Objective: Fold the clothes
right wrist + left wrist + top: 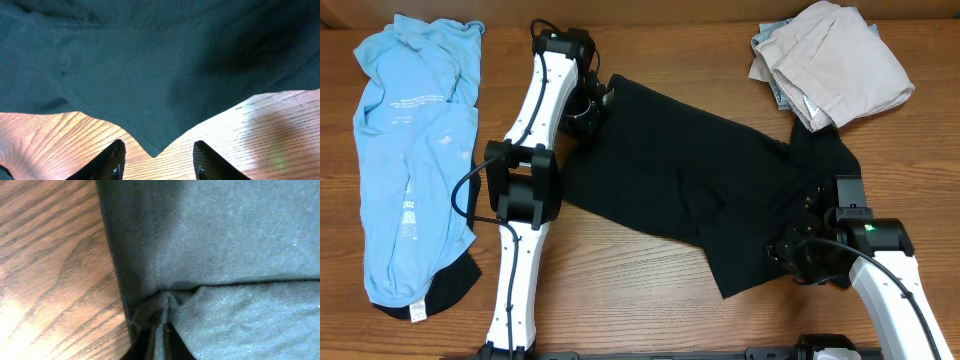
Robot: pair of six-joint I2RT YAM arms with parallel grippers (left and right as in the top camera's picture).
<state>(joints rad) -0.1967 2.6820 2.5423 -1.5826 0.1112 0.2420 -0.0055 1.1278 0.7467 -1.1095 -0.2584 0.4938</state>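
Note:
A large black garment (700, 190) lies spread across the middle of the table. My left gripper (588, 108) is at its left edge, shut on a pinch of the black fabric (162, 325) by the hem. My right gripper (800, 262) is at the garment's near right side, open; a pointed corner of the black cloth (154, 150) lies on the wood between its two fingers (159, 162). A light blue printed T-shirt (415, 150) lies at the left. Beige garments (835, 65) sit in a pile at the far right.
Another dark garment (455, 290) with a small white tag (418, 312) pokes out from under the blue T-shirt's near end. Bare wooden tabletop (650, 290) shows between the two arms at the front.

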